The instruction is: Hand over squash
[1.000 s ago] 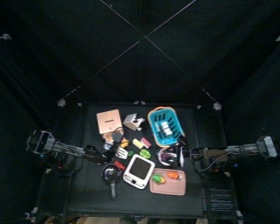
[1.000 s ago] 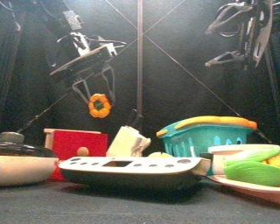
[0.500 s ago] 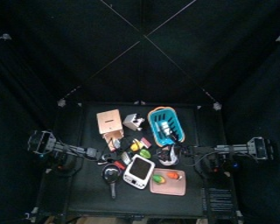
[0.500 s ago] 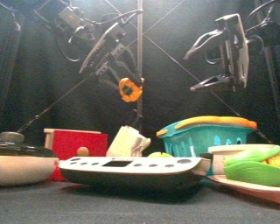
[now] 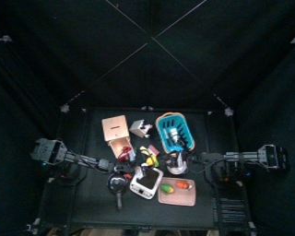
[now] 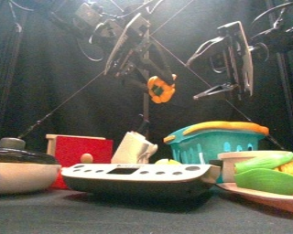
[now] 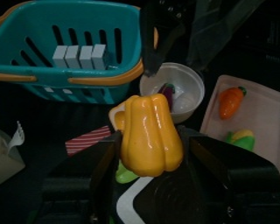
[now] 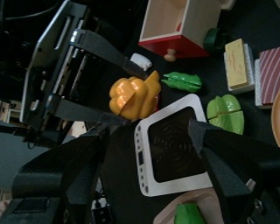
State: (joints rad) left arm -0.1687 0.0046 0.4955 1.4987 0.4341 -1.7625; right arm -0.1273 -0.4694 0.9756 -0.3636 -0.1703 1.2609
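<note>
Black curtains all round, small black table [image 5: 82, 198] packed w/ clutter. L gripper [image 6: 146, 69] up high over table centre, jaws clamped on orange squash; squash hangs mid-air above toy cooktop. R gripper [image 6: 225, 62] just right of it, jaws spread wide, not touching. Teal basket [image 6: 222, 143] sits right, red box [image 6: 73, 149] left.
</note>
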